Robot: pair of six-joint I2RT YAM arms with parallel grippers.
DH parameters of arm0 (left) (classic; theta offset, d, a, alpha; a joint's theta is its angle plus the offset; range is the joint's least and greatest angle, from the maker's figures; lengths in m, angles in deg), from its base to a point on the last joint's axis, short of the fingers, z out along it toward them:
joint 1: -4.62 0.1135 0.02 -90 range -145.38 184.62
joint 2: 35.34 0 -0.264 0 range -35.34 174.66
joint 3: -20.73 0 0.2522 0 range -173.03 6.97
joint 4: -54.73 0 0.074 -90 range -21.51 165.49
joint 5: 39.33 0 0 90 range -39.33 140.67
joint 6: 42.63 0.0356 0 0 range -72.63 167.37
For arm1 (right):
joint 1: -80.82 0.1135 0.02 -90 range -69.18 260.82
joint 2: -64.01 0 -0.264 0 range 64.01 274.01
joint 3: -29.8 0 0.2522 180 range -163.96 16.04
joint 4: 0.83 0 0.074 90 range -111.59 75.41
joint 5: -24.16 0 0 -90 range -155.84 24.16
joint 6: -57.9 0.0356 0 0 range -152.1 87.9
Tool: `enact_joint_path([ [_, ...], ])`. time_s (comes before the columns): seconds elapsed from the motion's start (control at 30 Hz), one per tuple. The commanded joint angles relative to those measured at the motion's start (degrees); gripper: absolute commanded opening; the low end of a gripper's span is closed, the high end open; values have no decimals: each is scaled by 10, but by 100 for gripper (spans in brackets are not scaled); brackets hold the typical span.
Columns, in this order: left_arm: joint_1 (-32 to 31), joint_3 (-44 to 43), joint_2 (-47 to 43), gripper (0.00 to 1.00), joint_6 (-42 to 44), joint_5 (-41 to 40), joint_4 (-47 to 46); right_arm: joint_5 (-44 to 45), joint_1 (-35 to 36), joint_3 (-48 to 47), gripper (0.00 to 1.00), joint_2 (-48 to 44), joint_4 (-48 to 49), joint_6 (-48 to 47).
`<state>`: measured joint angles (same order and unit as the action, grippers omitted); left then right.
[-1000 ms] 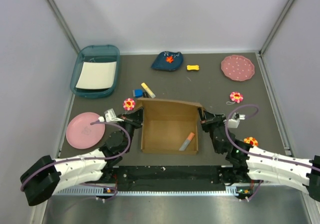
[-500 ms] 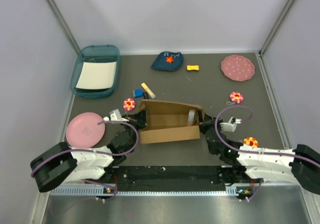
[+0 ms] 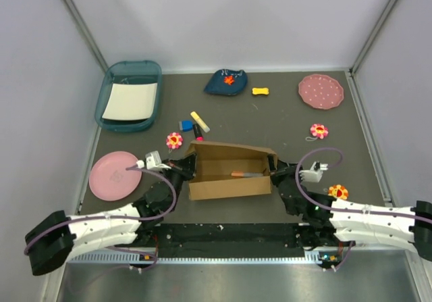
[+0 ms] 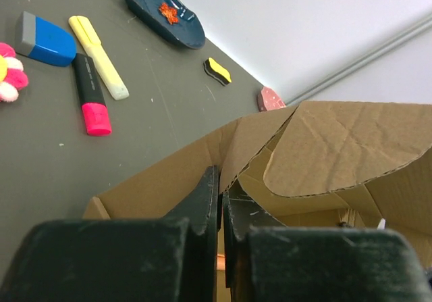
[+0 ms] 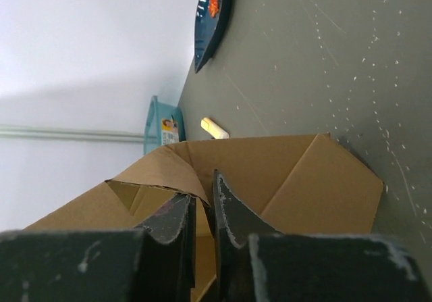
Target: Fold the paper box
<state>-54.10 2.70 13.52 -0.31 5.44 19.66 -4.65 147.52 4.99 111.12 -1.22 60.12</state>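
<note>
Brown corrugated paper box (image 3: 229,180) sits mid-bench (image 3: 283,119), between the arms, with its walls half raised. The left hand (image 3: 185,168) and right hand (image 3: 275,171) each pinch a side wall, fingers nearly together. Next, probably, the side flaps need tucking inward.

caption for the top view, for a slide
Two-arm fold: left gripper and right gripper pinch opposite ends of the box, marker inside

Upper left, a teal tray (image 3: 128,65) holds a white sheet (image 3: 129,101). Along the top of the tabletop: dark blue dish (image 3: 226,82), yellow bone toy (image 3: 260,91), dotted pink plate (image 3: 321,91). Mid-frame: blue block (image 3: 185,125), yellow highlighter (image 3: 200,121), pink-tipped marker (image 3: 199,137), flower toy (image 3: 174,140). Plain pink plate (image 3: 113,175) at left.
</note>
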Motion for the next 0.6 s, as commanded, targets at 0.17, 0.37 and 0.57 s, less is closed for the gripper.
enact_joint_path([
  [0.17,-31,121,-202,0,-15,97,313,-162,69,22,30,-52,-379,-121],
  [0.37,-34,133,-259,0,-20,98,356,-136,94,-12,45,-59,-413,-134],
  [0.57,-38,116,-246,0,-4,96,359,-101,127,-66,53,-61,-486,-128],
])
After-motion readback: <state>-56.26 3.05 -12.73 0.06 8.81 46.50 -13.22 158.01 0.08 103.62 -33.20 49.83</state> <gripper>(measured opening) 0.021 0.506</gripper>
